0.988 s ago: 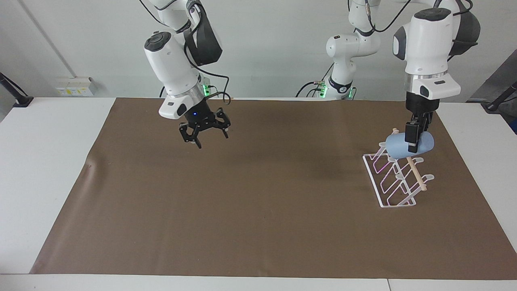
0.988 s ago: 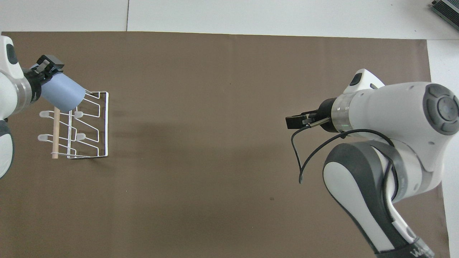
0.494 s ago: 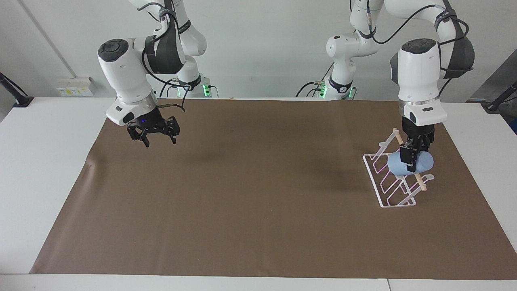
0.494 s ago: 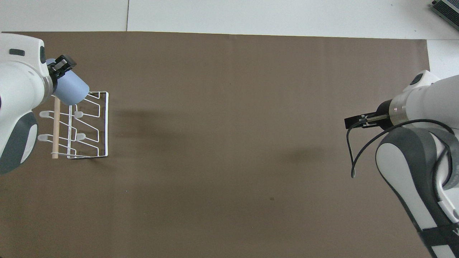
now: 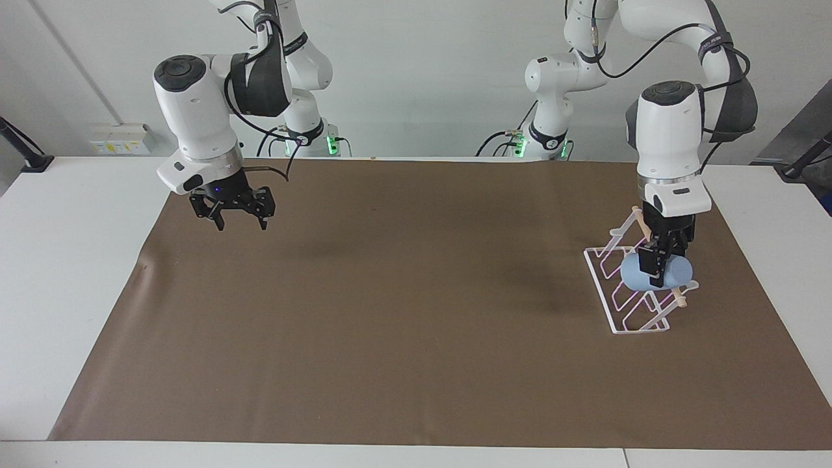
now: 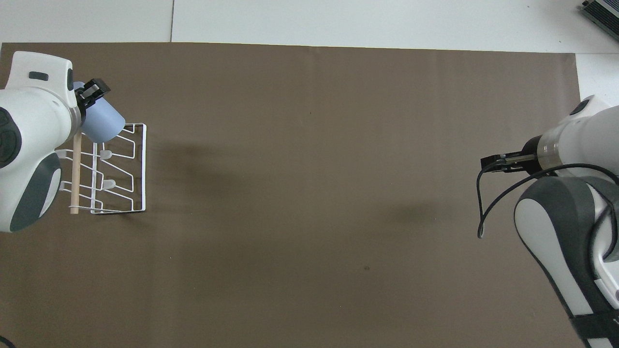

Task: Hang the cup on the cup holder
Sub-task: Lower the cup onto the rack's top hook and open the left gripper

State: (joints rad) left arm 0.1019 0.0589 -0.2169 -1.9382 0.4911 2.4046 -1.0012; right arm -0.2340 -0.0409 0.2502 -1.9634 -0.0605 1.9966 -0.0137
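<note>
The light-blue cup [image 5: 676, 273] lies tilted on its side in my left gripper [image 5: 655, 268], which is shut on it near its narrow base. It is low among the upper prongs of the white wire cup holder [image 5: 627, 315], next to the wooden rod [image 5: 677, 297]. I cannot tell whether a prong is inside it. In the overhead view the cup [image 6: 103, 123] points its mouth down toward the cup holder [image 6: 121, 179], with the left gripper [image 6: 88, 95] at its base. My right gripper [image 5: 239, 218] is open and empty, up over the mat at the right arm's end; it also shows in the overhead view [image 6: 491, 162].
A brown mat [image 5: 403, 312] covers most of the white table [image 5: 71, 260]. The cup holder stands on the mat at the left arm's end. A black cable [image 6: 481, 208] loops from the right wrist.
My left gripper has lowered the cup from above the rack down among its prongs. My right gripper has moved away from the middle toward the right arm's end.
</note>
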